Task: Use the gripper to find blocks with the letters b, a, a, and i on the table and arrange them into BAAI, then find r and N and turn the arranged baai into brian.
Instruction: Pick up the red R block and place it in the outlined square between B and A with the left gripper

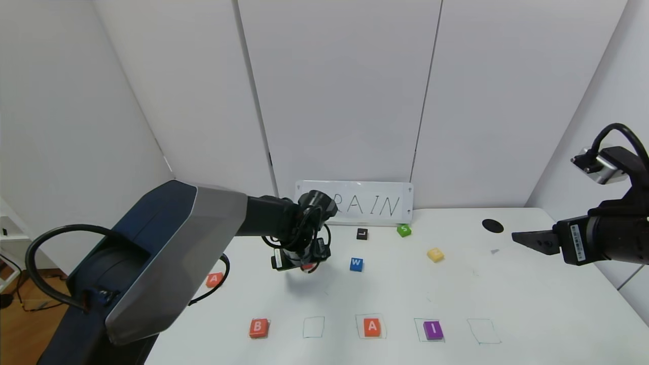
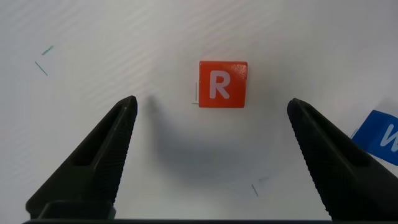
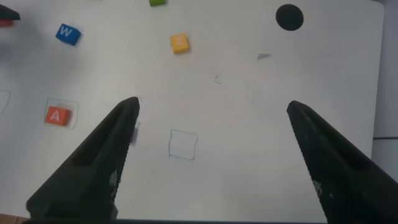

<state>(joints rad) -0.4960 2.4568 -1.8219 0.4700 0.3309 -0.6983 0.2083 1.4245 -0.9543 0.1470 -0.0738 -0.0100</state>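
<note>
- The table (image 1: 507, 284) is white, with a black hole near its far right corner and a row of five thin green squares along the near edge, drawn to mark where each letter goes.
- A white sign (image 1: 375, 205) reading "BRAIN" leans at the far edge; its first letter is hidden by the left arm.
- The left gripper (image 1: 299, 261) hangs over the middle of the table, left of centre, its fingers spread wide and grasping nothing. In the left wrist view the orange R block (image 2: 222, 84) lies flat between the fingers, untouched; I judge this a line-up for a pick.
- The right gripper (image 1: 527, 239) is parked above the right edge, released and empty.
- The blocks near the front edge: B (image 1: 258, 328) leftmost, then a vacant square, then A (image 1: 372, 327) and the purple I (image 1: 433, 330) in their squares. The vacant square likely awaits R.
- A second A (image 1: 214, 279) lies toward the left edge, set aside.
- The yellow N block (image 1: 435, 254) waits right of centre; blue W (image 1: 356, 264), black L (image 1: 361, 233) and green S (image 1: 403, 230) are spares.
</note>
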